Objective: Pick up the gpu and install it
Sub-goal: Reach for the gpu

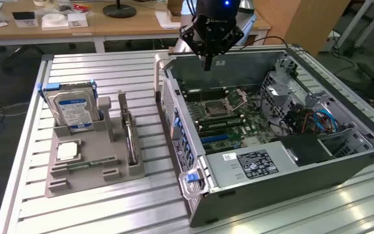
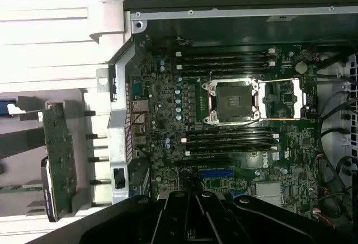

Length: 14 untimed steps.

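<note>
with jaws pressed together on nothing above the case (image 1: 284,192), the gripper (image 1: 206,66) would best reach the gpu (image 1: 130,140), at its 8 o'clock, spread and square to the card's thin edge.

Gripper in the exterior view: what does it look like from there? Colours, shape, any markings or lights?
The gripper is black all over: a blocky body with faint pale lettering, angled links spreading into a diamond outline, then narrowing to thin fingers. A small blue light glows on the wrist above it. The wrist view shows the same matte black.
</note>
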Each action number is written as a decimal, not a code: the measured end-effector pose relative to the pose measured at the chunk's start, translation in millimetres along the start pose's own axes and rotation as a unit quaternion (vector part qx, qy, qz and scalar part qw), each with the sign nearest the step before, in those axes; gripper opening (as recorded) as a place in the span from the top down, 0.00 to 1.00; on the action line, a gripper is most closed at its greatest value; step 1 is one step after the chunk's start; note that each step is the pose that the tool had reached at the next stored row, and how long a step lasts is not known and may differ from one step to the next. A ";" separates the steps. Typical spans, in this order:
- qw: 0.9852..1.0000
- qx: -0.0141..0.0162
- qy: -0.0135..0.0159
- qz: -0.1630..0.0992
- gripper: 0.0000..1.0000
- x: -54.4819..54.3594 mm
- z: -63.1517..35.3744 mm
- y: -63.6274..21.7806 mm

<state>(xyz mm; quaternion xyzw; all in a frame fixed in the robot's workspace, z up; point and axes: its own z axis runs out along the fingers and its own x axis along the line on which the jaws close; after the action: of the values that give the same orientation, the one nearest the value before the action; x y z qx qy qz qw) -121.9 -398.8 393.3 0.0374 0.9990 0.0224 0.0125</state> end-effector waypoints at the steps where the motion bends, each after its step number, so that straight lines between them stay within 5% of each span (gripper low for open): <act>1: 1.000 0.000 0.000 0.000 0.89 0.0 0.0 0.0; 14: 1.000 0.000 0.000 0.000 0.89 14.9 -0.4 -1.2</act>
<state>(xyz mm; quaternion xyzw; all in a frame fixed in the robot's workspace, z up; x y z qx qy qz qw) -136.9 -398.9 393.3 0.0374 0.9990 0.0224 0.0125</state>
